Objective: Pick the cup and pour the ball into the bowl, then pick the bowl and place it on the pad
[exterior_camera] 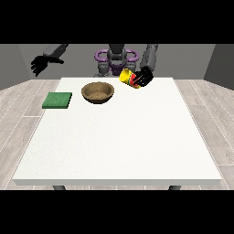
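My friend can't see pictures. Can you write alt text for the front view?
The robot's hand at the view's right holds a tilted yellow and red cup above the white table, beside a round brown wooden bowl. A flat green square pad lies at the view's left.

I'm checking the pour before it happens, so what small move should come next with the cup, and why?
Probably carry the cup a little further toward the bowl. The hand at the view's right holds the cup tilted, with its mouth toward the bowl, yet it sits off to the bowl's side rather than over it. Tipping more from here might send the ball onto the table.
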Tool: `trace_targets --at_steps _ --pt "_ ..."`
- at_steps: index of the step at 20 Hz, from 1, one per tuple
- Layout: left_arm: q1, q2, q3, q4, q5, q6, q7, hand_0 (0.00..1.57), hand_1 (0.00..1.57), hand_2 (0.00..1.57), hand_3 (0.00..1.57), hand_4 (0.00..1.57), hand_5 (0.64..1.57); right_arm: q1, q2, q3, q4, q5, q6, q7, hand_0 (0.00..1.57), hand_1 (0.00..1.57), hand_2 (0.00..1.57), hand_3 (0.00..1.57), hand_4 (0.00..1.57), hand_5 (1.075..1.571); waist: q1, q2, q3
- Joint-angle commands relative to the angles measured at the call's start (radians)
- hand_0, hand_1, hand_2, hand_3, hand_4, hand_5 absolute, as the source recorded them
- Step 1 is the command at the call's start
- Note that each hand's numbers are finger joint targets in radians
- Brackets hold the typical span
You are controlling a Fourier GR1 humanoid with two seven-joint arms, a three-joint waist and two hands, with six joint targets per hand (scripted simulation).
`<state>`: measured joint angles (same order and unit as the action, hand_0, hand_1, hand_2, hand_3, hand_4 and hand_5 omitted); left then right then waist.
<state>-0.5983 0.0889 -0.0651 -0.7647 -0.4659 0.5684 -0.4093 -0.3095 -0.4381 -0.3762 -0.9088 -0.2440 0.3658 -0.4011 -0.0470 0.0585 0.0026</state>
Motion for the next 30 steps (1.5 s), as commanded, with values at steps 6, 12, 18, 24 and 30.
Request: trace_targets --at_steps 6,12,18,24,30 --pt "-0.066 -0.077 -0.254 0.002 -0.365 0.028 0.378 1.35 1.35 1.57 1.57 1.05 1.569 0.079 -0.041 -0.043 0.194 0.032 0.007 -0.098 0.0 0.0 0.0 0.0 0.0 1.558 0.133 -0.124 0.0006" --pt "-0.06 -0.058 -0.253 -0.09 -0.441 -0.051 0.458 1.35 1.35 1.57 1.57 1.05 1.569 0.058 -0.077 -0.057 0.232 0.007 0.057 -0.104 0.0 0.0 0.0 0.0 0.0 1.554 0.114 -0.117 -0.0018" --pt "-0.137 -0.088 -0.374 -0.121 -0.583 -0.073 0.632 0.94 0.94 1.57 1.57 0.91 1.571 0.002 -0.068 -0.037 0.278 0.04 0.032 -0.152 0.0 0.0 0.0 0.0 0.0 1.547 0.087 -0.066 -0.0016" --pt "-0.153 -0.089 -0.475 -0.119 -0.71 -0.098 0.758 0.55 0.55 1.57 1.57 0.93 1.565 -0.113 -0.082 -0.014 0.262 0.044 -0.005 -0.046 0.0 0.0 0.0 0.18 0.0 1.534 0.073 -0.07 -0.0024" --pt "-0.178 -0.089 -0.578 -0.124 -0.822 -0.166 0.866 0.37 0.37 1.57 1.57 0.9 1.57 -0.163 -0.018 0.031 0.251 0.076 -0.066 -0.021 0.0 0.0 0.0 0.27 0.0 1.527 0.029 -0.06 -0.0025"
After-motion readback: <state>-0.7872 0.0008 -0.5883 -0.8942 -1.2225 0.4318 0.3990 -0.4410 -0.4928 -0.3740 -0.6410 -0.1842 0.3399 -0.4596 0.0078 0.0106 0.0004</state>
